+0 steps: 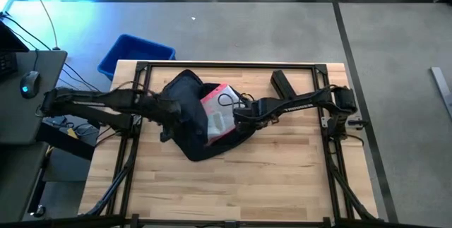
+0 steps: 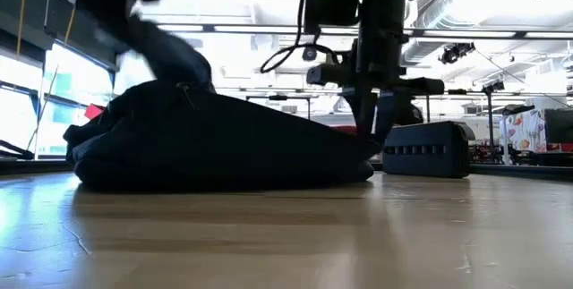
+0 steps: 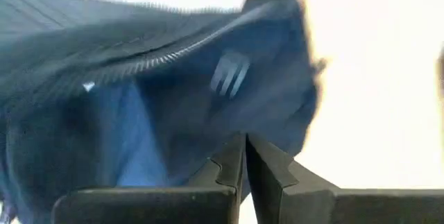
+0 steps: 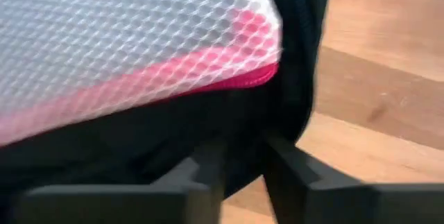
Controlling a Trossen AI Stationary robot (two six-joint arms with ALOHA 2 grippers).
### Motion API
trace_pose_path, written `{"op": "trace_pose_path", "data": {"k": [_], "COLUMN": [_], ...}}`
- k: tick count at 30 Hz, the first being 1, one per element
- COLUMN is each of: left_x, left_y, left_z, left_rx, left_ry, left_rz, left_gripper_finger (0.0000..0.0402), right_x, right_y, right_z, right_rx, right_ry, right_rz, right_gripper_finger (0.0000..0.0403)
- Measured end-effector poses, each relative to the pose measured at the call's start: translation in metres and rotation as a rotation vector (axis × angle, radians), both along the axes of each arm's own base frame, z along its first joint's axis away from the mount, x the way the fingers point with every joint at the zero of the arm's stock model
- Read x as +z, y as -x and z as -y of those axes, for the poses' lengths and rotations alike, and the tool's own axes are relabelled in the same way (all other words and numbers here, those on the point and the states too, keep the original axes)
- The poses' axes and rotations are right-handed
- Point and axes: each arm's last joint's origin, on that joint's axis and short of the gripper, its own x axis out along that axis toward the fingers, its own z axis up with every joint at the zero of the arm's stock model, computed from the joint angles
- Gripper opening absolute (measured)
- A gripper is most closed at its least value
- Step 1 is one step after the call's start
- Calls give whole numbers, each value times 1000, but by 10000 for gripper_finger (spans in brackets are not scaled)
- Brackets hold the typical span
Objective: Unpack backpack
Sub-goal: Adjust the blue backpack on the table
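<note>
1. In the right wrist view, the right tool (image 4: 239, 175) sits closest to the lens, its two dark fingers (image 4: 295, 175) narrowed around a fold of dark fabric at the edge of the large dark navy soft fabric backpack (image 4: 291, 78).
2. Just past those fingers lies a white-and-pink mesh pouch (image 4: 139, 44), showing in the backpack's opening.
3. The left tool (image 3: 245, 175) has its fingers pressed together against the backpack's navy cloth near the zipper; whether cloth is pinched between them cannot be told.
4. From above, the backpack lies near the middle of the light wooden worktop (image 1: 282, 178), the left arm reaching it from the left and the right arm from the right.
5. A small black rectangular box (image 1: 283, 82) rests near the worktop's far edge.
6. A bright blue plastic bin (image 1: 134, 53) stands on the floor beyond the far left corner.
</note>
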Motion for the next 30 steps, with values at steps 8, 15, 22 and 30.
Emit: {"op": "trace_pose_path", "data": {"k": [8,15,22,30], "left_x": [-15,-42,14,34], "left_y": [-45,-91,-95,-125], "left_z": [-12,-23,-7,-9], "left_rx": [-10,-38,-149,-158], "left_ry": [-50,6,54,10], "left_rz": [87,73,124,306], "left_gripper_finger": [0,0,0,0], "right_x": [57,91,81,55], "right_y": [-13,-18,-7,-2], "right_z": [-19,-35,-19,36], "right_rx": [17,0,-15,77], "right_ry": [167,234,177,105], "right_rz": [58,147,3,-101], "right_gripper_finger": [1,0,2,85]}}
